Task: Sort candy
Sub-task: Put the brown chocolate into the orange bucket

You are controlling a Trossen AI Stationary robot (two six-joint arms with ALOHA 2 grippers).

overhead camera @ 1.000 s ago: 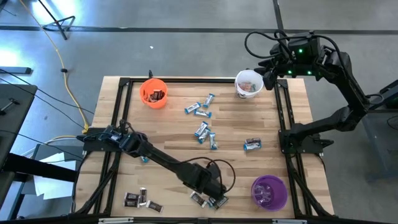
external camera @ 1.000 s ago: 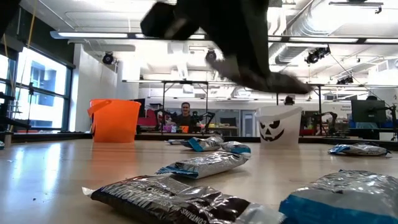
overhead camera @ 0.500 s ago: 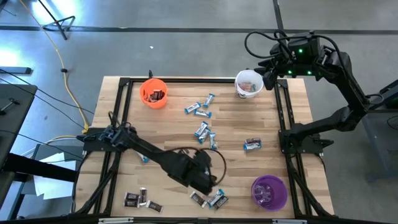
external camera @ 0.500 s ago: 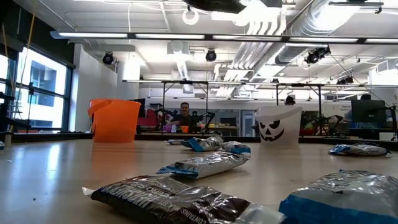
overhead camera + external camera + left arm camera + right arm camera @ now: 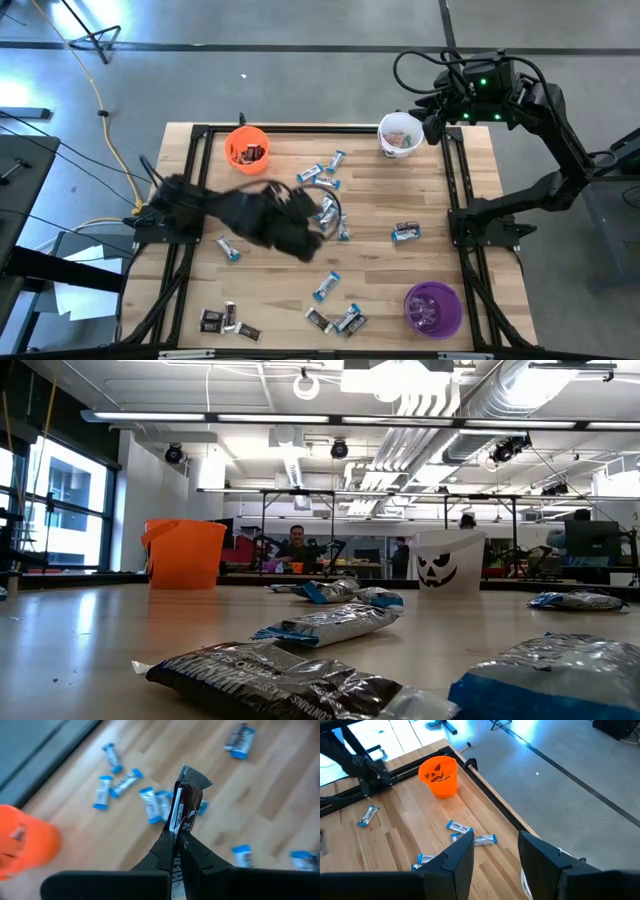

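The table was pale, matt wood planking with visible grain, edged by a black metal frame. The candy wore glossy, crinkled foil wrappers, and the orange cup looked like smooth plastic.

Both arms are matte black with boxy joints; looped black cables run along them, and green lights glow on the right wrist.

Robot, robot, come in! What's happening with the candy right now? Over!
Left gripper shut on a dark brown candy, above mid-table. Right gripper open, waiting by white cup. Nothing blocking the orange cup.
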